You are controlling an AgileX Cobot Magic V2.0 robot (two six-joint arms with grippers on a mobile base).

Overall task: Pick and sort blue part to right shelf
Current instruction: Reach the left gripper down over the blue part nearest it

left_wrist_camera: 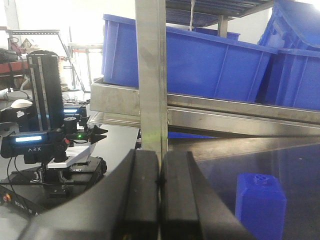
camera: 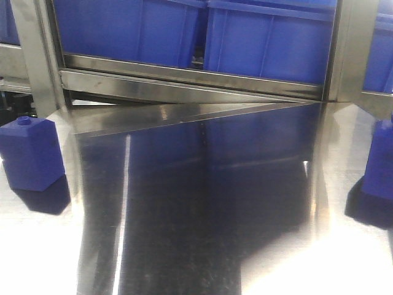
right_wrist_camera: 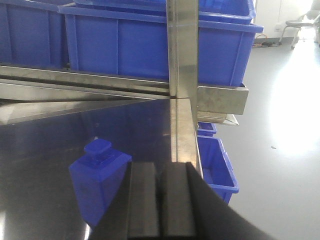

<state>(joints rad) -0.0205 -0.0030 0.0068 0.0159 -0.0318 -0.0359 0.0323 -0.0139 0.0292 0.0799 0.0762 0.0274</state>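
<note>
Two blue block-shaped parts stand on the steel table. One point(camera: 32, 152) is at the left edge and also shows in the left wrist view point(left_wrist_camera: 260, 204), right of my left gripper point(left_wrist_camera: 160, 181). The other point(camera: 381, 161) is at the right edge, and in the right wrist view point(right_wrist_camera: 98, 182) it stands just left of my right gripper point(right_wrist_camera: 161, 200). Both grippers are shut and hold nothing. Neither gripper shows in the front view.
A steel shelf rail point(camera: 184, 77) runs across the back with large blue bins point(camera: 264, 40) on it. Upright steel posts point(left_wrist_camera: 151, 75) point(right_wrist_camera: 183, 50) stand ahead of each gripper. Small blue bins point(right_wrist_camera: 216, 165) sit on the floor past the table's right edge. Equipment point(left_wrist_camera: 45, 135) stands at left.
</note>
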